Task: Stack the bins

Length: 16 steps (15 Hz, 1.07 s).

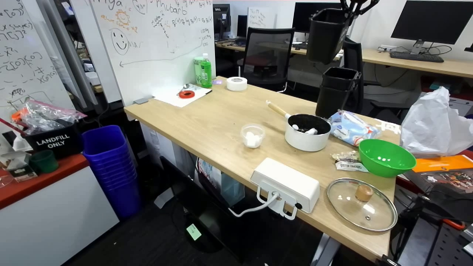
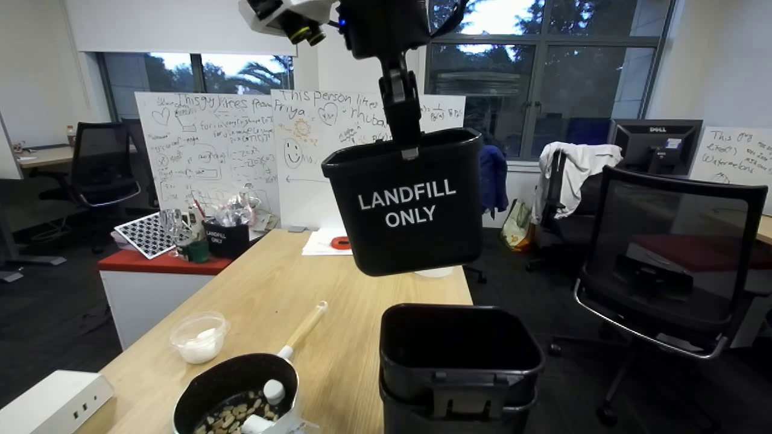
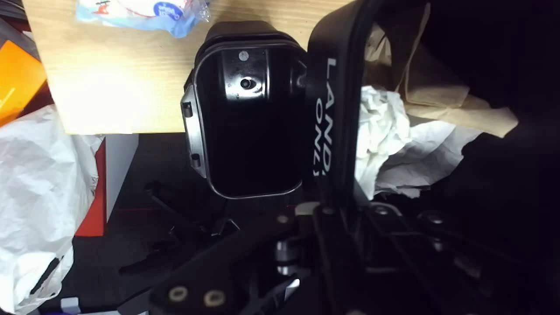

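Note:
My gripper (image 1: 348, 16) is shut on the front rim of a black bin lettered LANDFILL ONLY (image 1: 325, 37), one finger inside and one outside. In an exterior view the gripper (image 2: 409, 144) points down and the held bin (image 2: 416, 247) hangs slightly tilted. In the wrist view crumpled white and brown paper lies inside the held bin (image 3: 323, 83). Another black bin (image 1: 334, 98) stands below, at the table's edge, its mouth up; a second rim shows just under its own. It shows in an exterior view (image 2: 410, 383) and, apart from the held bin, in the wrist view (image 3: 247, 68).
Near the lower bin are a white pot (image 1: 306, 140), a wipes packet (image 1: 353, 127), a green bowl (image 1: 386, 159) and a white bag (image 1: 432, 125). A glass lid (image 1: 354, 205) and white box (image 1: 286, 181) lie nearer. Another LANDFILL ONLY bin (image 2: 226, 240) and blue-purple bins (image 1: 111, 166) stand apart.

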{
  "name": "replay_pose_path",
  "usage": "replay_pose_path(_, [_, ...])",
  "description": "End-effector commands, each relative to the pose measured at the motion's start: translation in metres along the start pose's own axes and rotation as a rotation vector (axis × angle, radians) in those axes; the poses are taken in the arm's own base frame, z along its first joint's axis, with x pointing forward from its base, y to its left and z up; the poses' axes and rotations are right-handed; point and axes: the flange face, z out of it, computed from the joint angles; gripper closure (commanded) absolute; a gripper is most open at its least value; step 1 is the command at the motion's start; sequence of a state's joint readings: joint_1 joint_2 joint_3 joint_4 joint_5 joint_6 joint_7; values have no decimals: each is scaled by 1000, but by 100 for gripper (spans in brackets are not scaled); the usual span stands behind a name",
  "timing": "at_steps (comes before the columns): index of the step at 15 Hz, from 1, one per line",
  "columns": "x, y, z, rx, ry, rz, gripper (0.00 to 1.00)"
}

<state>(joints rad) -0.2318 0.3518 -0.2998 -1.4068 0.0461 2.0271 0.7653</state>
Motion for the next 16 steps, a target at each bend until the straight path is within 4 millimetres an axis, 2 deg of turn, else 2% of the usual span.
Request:
replay_pose_path(1, [3, 1, -3, 7, 1, 9, 91])
replay_pose_path(5, [2, 0, -4, 10, -4, 15, 91])
replay_pose_path(6, [2, 0, -3, 10, -4, 15, 98])
replay_pose_path(7, [5, 2, -4, -12, 0, 11, 98])
replay_pose_path(13, [24, 36, -7, -168, -22, -63, 98])
replay_pose_path(16, [30, 44, -8, -225, -45, -103, 98])
